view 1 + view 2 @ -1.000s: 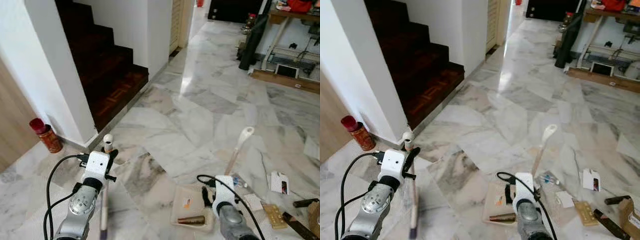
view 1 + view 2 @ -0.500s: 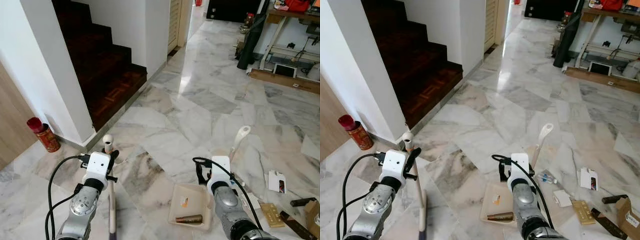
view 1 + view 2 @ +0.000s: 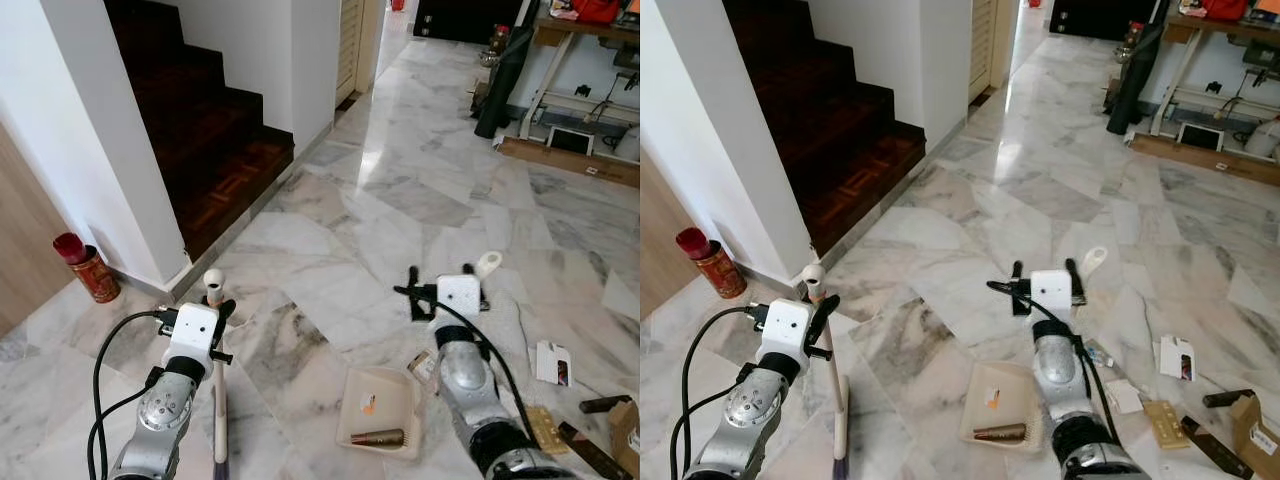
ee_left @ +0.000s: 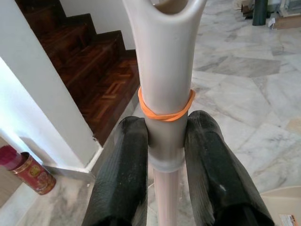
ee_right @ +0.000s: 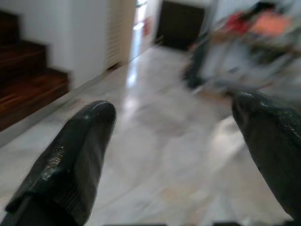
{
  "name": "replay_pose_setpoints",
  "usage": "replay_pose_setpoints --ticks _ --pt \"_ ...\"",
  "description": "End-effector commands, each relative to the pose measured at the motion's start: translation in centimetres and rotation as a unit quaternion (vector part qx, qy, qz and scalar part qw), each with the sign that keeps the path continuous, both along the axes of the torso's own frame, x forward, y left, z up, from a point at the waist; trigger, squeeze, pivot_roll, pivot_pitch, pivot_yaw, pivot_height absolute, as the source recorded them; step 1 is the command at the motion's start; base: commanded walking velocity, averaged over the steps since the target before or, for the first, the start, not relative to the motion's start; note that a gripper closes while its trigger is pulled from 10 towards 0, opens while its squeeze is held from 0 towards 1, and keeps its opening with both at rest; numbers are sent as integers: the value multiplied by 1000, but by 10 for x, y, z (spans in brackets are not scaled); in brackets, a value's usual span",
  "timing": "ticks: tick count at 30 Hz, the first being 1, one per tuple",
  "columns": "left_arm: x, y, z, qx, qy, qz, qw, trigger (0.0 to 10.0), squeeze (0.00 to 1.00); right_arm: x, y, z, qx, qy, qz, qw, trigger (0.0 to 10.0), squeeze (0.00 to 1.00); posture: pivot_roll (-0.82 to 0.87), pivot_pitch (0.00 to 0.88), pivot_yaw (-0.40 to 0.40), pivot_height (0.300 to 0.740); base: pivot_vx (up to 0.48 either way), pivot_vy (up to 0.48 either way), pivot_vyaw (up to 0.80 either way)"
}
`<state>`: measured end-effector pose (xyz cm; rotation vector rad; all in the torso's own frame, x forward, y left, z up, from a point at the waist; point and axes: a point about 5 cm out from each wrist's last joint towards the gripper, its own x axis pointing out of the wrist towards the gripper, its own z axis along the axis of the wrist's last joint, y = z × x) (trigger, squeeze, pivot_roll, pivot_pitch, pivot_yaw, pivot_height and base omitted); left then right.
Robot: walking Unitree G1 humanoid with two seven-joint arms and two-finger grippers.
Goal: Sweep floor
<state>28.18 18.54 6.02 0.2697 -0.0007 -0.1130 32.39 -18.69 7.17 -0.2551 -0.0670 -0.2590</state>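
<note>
My left gripper [image 3: 215, 312] is shut on a beige broom handle [image 4: 164, 70] just below its forked top, where an orange rubber band [image 4: 164, 111] wraps it. The broom stick [image 3: 219, 420] slants down to the marble floor beside my left arm. A beige dustpan [image 3: 350, 418] lies flat on the floor in front of me, holding a small brown piece [image 3: 381, 437] and a scrap with an orange mark. Its long handle ends in a white tip [image 3: 488, 263]. My right gripper [image 3: 441, 278] is raised above the floor beside that tip, open with its fingers [image 5: 75, 155] wide apart and nothing between them.
Dark wooden stairs [image 3: 200, 130] and a white wall corner stand at the left, with a red can [image 3: 91, 270] at its foot. Litter lies at the right: a white card [image 3: 555, 362] and wooden bits [image 3: 545, 430]. A cluttered table [image 3: 590, 40] stands far right.
My right gripper has lifted from low over the dustpan and moved forward and right, up beside the handle's white tip. The left gripper keeps its hold; the broom's lower end swung slightly.
</note>
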Motion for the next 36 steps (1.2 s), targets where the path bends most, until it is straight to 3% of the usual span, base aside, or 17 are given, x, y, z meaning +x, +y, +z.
replay_pose_setpoints --ticks 1,2,3,12,17,18,19,20,36 --pt "2 1 7 7 -22 -1 1000 10000 0 4 -12 12 -3 -25 -47 999 10000 82 68 0 -40 740 0 0 0" --pt "2 1 7 7 -22 -1 1000 10000 0 4 -12 12 -3 -25 -47 999 10000 82 68 0 -40 740 0 0 0" --pt "1 2 7 7 -21 -1 1000 10000 0 4 -15 11 4 -24 -56 998 10000 1000 68 0 -40 740 0 0 0" --pt "-1 3 5 8 -19 0 1000 10000 0 1 -24 4 31 -5 -83 996 10000 1000 76 0 -41 740 0 0 0" --pt "-1 4 5 8 -17 0 1000 10000 0 -2 -31 -8 68 42 -117 990 10000 1000 74 0 -40 740 0 0 0" --pt "-1 3 4 8 -17 -1 1000 10000 0 -2 -31 -11 74 52 -116 989 10000 851 73 0 -40 740 0 0 0" --pt "-2 3 4 8 -17 -1 1000 10000 0 -2 -30 -12 76 59 -112 989 10000 502 73 0 -40 740 0 0 0" --pt "-2 3 4 7 -16 -1 1000 10000 0 -1 -27 -14 76 72 -93 990 10000 0 73 0 -41 740 0 0 0" --pt "-3 0 2 7 -12 -2 1000 10000 0 -1 -19 -21 95 99 -69 988 10000 0 72 0 -44 740 0 0 0"
